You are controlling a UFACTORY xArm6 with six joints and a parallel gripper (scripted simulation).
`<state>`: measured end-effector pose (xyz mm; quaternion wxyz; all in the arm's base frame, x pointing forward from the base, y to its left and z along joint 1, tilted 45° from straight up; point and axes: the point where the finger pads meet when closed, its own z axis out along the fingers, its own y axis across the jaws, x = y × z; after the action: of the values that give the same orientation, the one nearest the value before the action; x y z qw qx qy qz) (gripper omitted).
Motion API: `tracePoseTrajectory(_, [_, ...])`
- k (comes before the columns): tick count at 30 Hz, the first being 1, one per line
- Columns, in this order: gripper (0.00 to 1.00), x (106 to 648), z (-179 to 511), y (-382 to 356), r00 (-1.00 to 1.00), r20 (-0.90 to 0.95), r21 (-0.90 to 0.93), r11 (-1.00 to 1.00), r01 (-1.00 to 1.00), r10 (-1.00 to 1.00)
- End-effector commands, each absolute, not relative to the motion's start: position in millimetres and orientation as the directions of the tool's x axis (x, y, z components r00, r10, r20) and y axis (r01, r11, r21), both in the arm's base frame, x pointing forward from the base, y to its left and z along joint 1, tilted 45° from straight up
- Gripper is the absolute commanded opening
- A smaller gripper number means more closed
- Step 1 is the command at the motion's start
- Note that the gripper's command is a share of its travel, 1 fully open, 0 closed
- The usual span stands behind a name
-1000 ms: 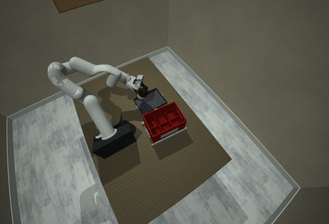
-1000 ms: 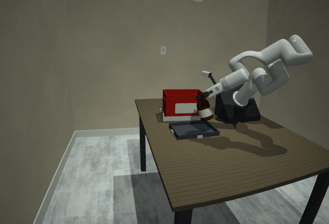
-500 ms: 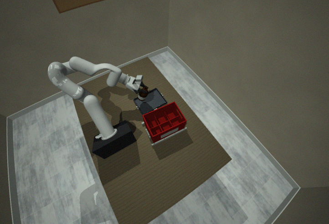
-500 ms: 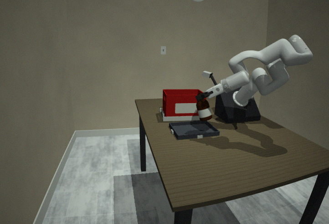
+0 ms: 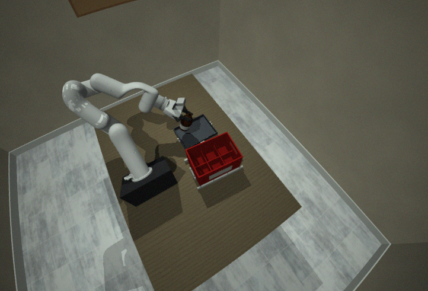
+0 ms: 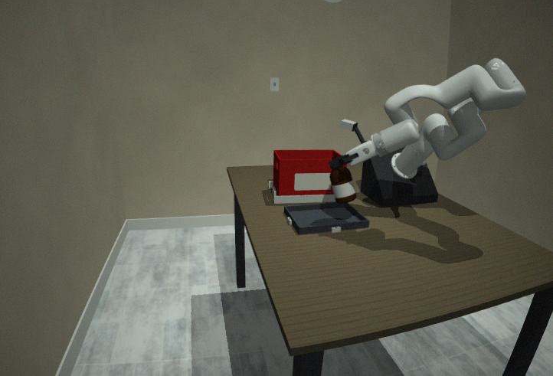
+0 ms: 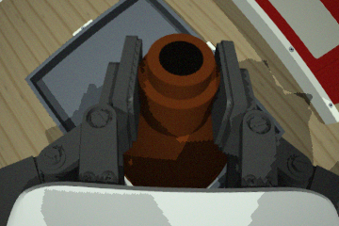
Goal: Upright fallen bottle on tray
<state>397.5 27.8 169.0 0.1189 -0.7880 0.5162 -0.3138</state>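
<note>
Room and obstacles around my fingers

My gripper [image 6: 338,162] is clamped on the neck of the brown bottle [image 6: 342,186], which hangs tilted over the near-right corner of the dark tray [image 6: 312,227]; air shows between its base and the tray floor. The red crate [image 6: 303,171] stands just beside the tray on its far side, a tall wall close to my left. My own black pedestal [image 6: 424,193] blocks the right. Toward the front edge, the brown table [image 6: 401,273] lies open beyond the tray's low rim.
</note>
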Motion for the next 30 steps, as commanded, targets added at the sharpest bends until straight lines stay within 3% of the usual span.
tracePoseTrajectory(1, [0.0, 397.3, 168.9, 28.2, 0.264, 0.38, -0.509, -0.438, -0.741, -0.887])
tracePoseTrajectory(30, [0.0, 397.0, 169.9, 28.2, 0.167, 0.49, -0.511, -0.438, -0.74, -0.855])
